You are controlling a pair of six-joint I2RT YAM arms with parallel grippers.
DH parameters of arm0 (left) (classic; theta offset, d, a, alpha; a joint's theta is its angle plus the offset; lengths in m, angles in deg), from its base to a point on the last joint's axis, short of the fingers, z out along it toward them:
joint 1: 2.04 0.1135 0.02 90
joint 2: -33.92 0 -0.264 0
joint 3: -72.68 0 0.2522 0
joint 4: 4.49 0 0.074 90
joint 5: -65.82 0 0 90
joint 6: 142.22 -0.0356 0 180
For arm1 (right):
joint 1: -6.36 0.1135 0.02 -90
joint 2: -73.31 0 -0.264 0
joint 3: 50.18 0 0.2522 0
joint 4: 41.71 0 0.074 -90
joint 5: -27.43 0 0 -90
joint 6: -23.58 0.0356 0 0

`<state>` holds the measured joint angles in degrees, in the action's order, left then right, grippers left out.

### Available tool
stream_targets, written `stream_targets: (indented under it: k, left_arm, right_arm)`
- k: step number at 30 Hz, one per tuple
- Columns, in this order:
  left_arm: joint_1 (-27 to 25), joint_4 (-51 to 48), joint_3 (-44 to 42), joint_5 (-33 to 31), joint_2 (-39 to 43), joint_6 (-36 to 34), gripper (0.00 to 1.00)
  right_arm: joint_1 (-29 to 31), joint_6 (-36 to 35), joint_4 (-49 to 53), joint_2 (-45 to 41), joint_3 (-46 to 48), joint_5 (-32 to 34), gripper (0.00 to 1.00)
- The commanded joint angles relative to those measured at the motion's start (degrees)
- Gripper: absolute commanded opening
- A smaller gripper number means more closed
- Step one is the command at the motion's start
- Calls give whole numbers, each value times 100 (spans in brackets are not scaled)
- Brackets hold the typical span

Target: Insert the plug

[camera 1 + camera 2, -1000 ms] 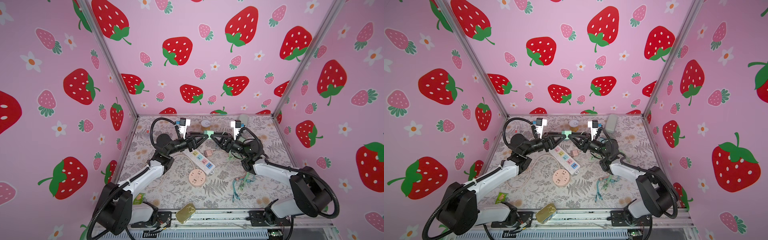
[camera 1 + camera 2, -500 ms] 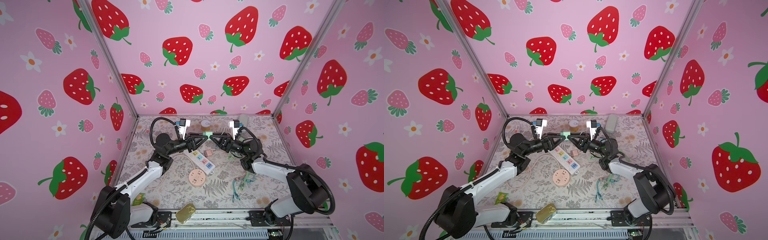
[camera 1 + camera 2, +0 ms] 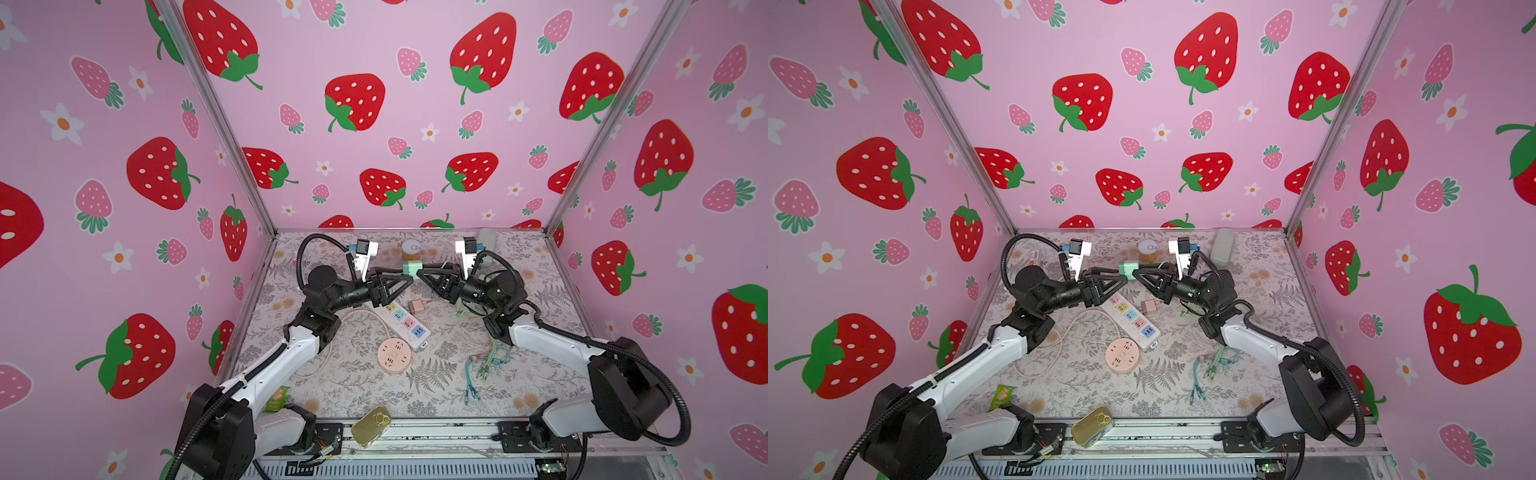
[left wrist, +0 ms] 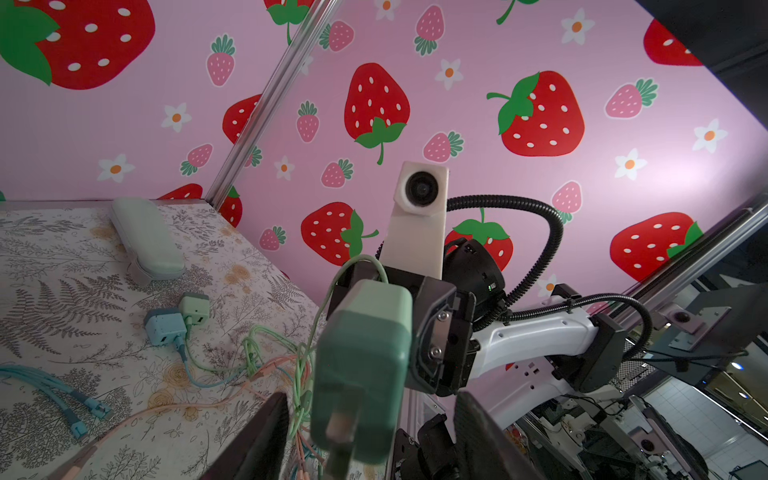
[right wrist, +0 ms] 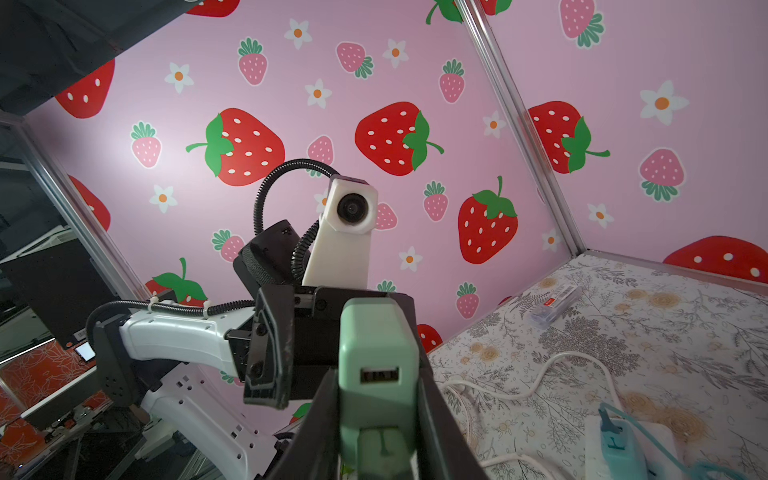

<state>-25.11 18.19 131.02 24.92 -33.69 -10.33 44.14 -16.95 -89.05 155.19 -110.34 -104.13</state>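
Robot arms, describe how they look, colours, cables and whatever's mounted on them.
The left arm and right arm match: white shells on the long links, black joints and bases. Each carries a ribbed black cable hose, a white wrist camera mount and black, triangular open-frame fingers. No markings are legible.

I work inside a small robot test cell, so this is a lab or a workshop, not a home. Printed walls with strawberries stand in an aluminium frame, and a flowered sheet covers the bottom. My left arm and my right arm are bolted on a metal rail at the front. Beyond the frame, the wrist views show more racks and machinery.
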Motion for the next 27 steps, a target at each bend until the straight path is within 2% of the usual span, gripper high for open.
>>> stream_targets:
  k: [1,6,11,18,27]
  left_arm:
    - [65,-620,4,127,364,-469,67]
    - [203,-1645,-119,-78,867,-1061,68]
    - [282,-3145,-104,-840,1220,-1809,68]
    - [358,-3695,-174,-1344,1554,-2024,70]
    - [411,-4671,-100,-2823,1568,-2072,70]
  right_arm:
    - [-112,-571,921,-249,-449,151,11]
    - [-274,-1230,2203,-262,-1162,172,10]
    - [-400,-1878,3308,-178,-1991,245,10]
    - [-768,-1951,3529,269,-2625,106,10]
    - [-1000,-2394,4141,1104,-3911,-10,9]
